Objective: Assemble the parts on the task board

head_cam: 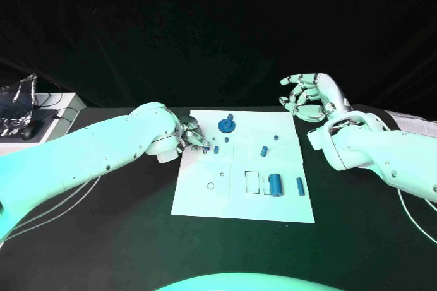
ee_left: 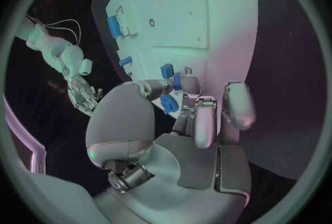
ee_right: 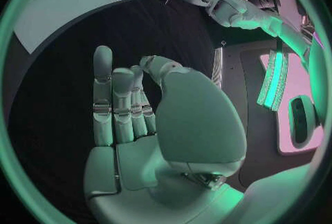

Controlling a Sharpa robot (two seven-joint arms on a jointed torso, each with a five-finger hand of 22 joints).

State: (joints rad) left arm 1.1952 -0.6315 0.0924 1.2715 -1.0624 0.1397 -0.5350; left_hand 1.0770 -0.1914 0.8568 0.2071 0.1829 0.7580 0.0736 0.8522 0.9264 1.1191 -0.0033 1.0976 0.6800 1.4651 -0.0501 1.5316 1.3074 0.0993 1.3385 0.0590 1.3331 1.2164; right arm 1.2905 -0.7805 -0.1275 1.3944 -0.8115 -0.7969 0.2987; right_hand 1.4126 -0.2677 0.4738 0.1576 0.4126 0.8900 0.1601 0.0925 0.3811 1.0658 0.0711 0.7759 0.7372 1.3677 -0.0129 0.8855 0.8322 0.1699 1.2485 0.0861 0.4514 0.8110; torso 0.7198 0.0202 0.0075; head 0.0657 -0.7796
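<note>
Head view puts your left hand (head_cam: 189, 138) at the flat white task board's (head_cam: 241, 202) left edge, pinching a small blue plastic part (ee_left: 168, 103) — a slack pinch could drop it. Your right hand (head_cam: 312, 96) hovers half-curled, holding nothing, off the board's far right corner.

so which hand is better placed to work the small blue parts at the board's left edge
Left. The left hand is already over the task board with its fingers at a small blue part. The right hand hovers off the board, holding nothing.
</note>
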